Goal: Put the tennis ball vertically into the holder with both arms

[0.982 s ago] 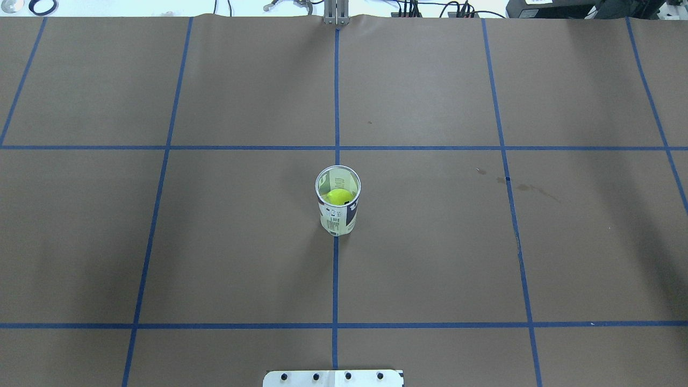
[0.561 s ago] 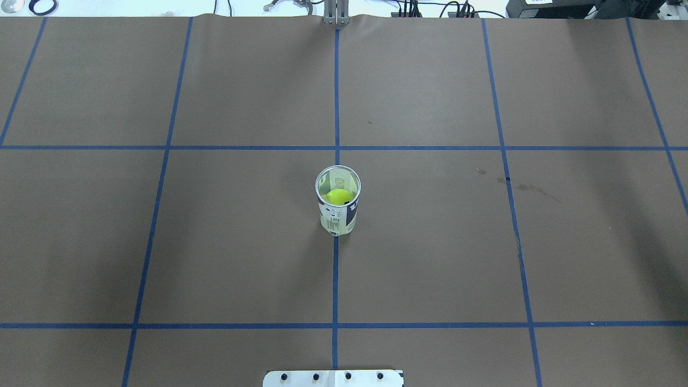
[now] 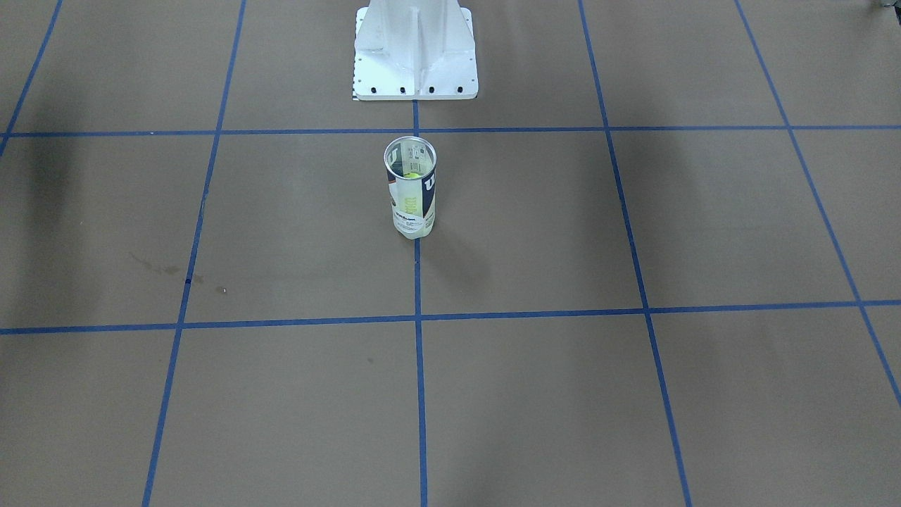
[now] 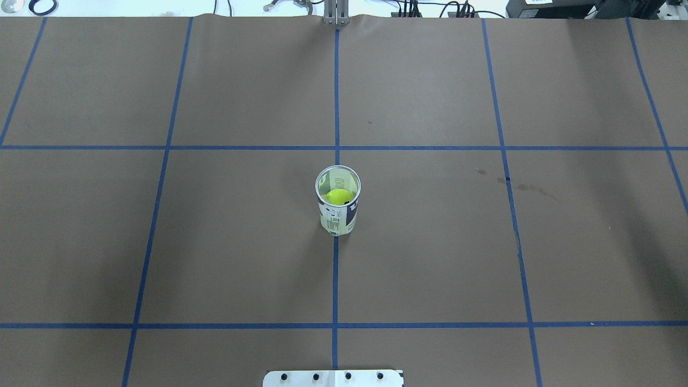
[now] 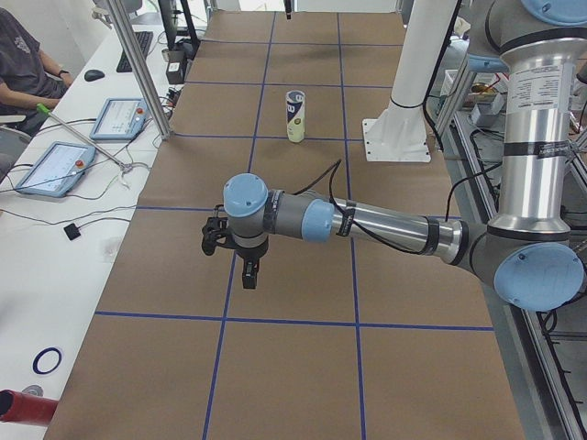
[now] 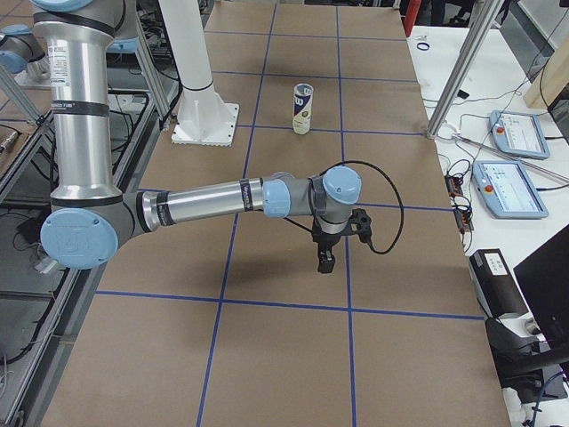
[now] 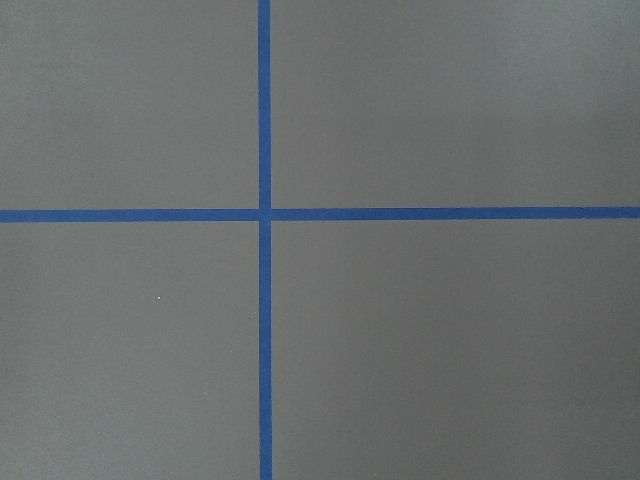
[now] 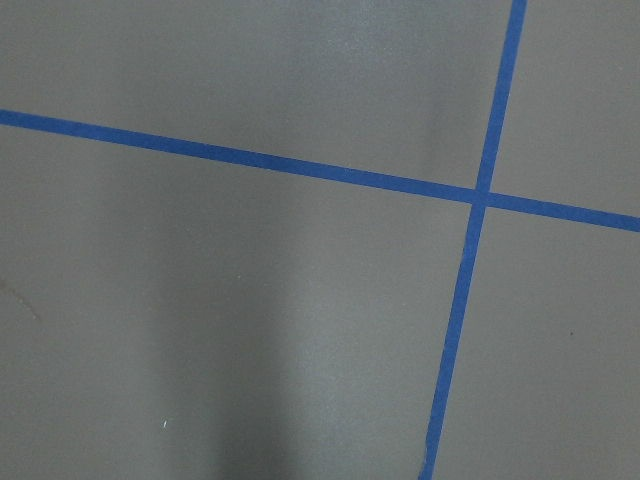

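The holder (image 4: 337,210), a clear can with a white and navy label, stands upright at the table's middle on a blue tape line. It also shows in the front-facing view (image 3: 412,201) and both side views (image 5: 294,115) (image 6: 303,108). A yellow-green tennis ball (image 4: 337,196) sits inside it. My left gripper (image 5: 249,273) hangs over the table well away from the holder, seen only in the left side view. My right gripper (image 6: 325,260) hangs there too, seen in the right side view and at the top edge of the left one. I cannot tell whether either is open or shut. Both wrist views show only brown paper and blue tape.
The white robot pedestal (image 3: 415,56) stands behind the holder. Blue tape lines (image 4: 336,279) divide the brown table cover. Tablets (image 5: 119,117) and a seated operator (image 5: 23,64) are beside the table's edge opposite the pedestal, with aluminium posts (image 6: 458,80) there.
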You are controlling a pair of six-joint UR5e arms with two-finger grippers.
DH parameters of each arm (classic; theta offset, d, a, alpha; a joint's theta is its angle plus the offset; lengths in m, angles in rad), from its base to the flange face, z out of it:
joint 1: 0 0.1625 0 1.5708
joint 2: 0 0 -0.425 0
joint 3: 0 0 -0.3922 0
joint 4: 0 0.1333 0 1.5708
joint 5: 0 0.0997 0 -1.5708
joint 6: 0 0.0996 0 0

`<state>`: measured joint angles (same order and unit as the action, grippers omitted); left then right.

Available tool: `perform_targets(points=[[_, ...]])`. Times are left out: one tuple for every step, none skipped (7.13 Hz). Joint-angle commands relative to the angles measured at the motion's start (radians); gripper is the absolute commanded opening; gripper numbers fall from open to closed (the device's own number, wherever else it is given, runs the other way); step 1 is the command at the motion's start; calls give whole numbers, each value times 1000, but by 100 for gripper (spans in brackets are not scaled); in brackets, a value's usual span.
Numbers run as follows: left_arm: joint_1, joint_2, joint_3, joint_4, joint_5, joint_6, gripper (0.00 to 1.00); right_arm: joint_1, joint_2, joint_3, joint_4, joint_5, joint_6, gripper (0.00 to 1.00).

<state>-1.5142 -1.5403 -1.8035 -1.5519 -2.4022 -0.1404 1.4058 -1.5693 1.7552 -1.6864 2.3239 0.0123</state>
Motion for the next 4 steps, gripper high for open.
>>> perform_targets(points=[[-1,6,-31,4,0,-2,100,-1,-3,1,-2,0,0,100],[-1,6,-31,4,2,-2,100,-1,-3,1,-2,-6,0,100],[-1,6,-33,4,0,-1,100,-1,-6,3,-2,-6,0,100],[-1,6,-33,4,0,-2,100,-1,-6,3,-2,-8,0,100]])
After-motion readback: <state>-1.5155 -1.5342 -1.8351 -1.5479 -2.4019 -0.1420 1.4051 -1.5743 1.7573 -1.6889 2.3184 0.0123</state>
